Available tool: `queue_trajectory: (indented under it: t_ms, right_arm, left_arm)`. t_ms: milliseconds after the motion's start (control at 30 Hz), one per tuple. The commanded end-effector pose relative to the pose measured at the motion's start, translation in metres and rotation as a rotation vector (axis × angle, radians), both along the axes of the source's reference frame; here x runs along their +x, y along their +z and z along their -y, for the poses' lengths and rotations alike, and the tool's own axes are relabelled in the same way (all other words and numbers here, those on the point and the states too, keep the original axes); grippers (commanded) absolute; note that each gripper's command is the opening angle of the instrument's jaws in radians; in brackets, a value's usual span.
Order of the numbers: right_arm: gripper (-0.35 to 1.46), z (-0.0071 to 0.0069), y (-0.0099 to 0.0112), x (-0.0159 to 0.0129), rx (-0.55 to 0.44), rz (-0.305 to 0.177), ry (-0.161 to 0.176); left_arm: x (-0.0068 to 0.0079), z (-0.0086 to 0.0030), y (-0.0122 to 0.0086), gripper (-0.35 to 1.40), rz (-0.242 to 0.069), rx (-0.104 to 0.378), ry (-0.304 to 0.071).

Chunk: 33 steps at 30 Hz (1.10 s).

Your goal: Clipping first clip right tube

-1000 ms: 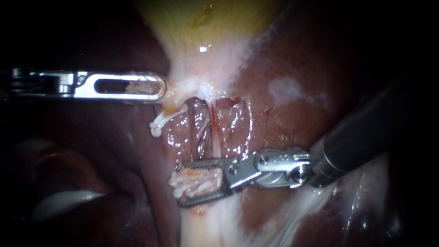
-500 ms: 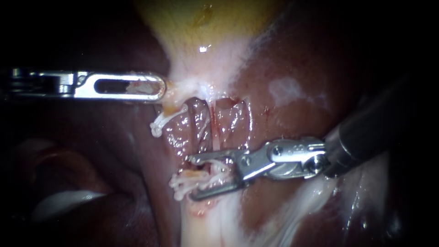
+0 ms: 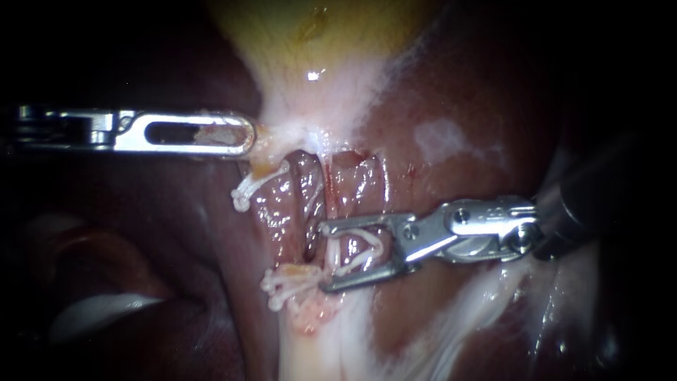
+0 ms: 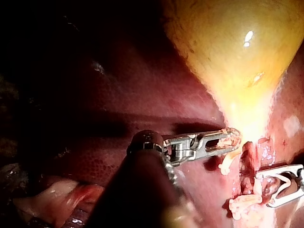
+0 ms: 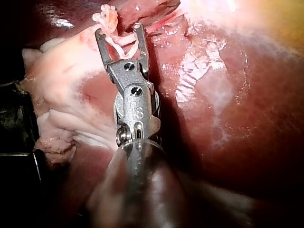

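Placing clip: our right instrument (image 3: 326,257), centre frame, holds an open clip (image 3: 363,247) in spread jaws at the tube (image 3: 329,243). The left instrument (image 3: 243,134) jaws grip the gallbladder (image 3: 317,35). Next: seat, close.

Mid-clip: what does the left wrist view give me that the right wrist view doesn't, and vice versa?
Left wrist only: the gallbladder as a full yellow body, and the left instrument with its jaws shut on neck tissue. Right wrist only: the right instrument seen back to its hinge and shaft. Both: the right instrument's jaws, standing wide apart, holding a white clip, and a fitted clip just ahead of them.
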<state>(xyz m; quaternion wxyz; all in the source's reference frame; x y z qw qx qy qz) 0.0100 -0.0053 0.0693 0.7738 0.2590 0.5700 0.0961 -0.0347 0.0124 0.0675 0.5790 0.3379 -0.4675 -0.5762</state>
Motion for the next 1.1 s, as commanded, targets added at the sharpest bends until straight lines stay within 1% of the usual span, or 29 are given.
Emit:
queue_trajectory:
  t_ms: [33,233,433,633,800,933,1033,1100]
  right_arm:
    - [0.5,-0.0001,0.0,-0.0002,0.001,0.001,0.0]
    - [0.5,-0.0008,0.0005,-0.0014,-0.003,0.004,0.004]
    - [0.5,-0.0012,0.0011,-0.0019,0.006,0.011,0.01]
    - [0.49,-0.0011,0.0017,-0.0018,0.019,0.016,0.016]
    - [0.49,-0.0008,0.0024,-0.0013,0.036,0.024,0.024]
    - [0.49,-0.0004,0.003,-0.0007,0.066,0.033,0.033]
    - [0.49,-0.0002,0.0033,-0.0001,0.091,0.031,0.031]
    - [0.49,0.0,0.0034,0.0005,0.112,0.02,0.033]
  left_arm:
    - [0.0,0.0,0.0,-0.35,0.0,0.0,0.0]
    - [0.0001,0.0,0.0,-0.35,0.0,0.0,0.0]
    - [0.0001,-0.0001,-0.0001,-0.35,0.001,0.001,0.001]
    - [0.0004,-0.0004,-0.0002,-0.35,0.002,0.003,0.002]
    - [0.0007,-0.0009,0.0,-0.35,0.0,-0.005,-0.009]
    - [0.0007,-0.001,0.0001,-0.35,0.0,-0.005,-0.009]
    - [0.0007,-0.001,0.0001,-0.35,0.0,-0.005,-0.009]
    - [0.0007,-0.001,0.0001,-0.35,0.0,-0.005,-0.009]
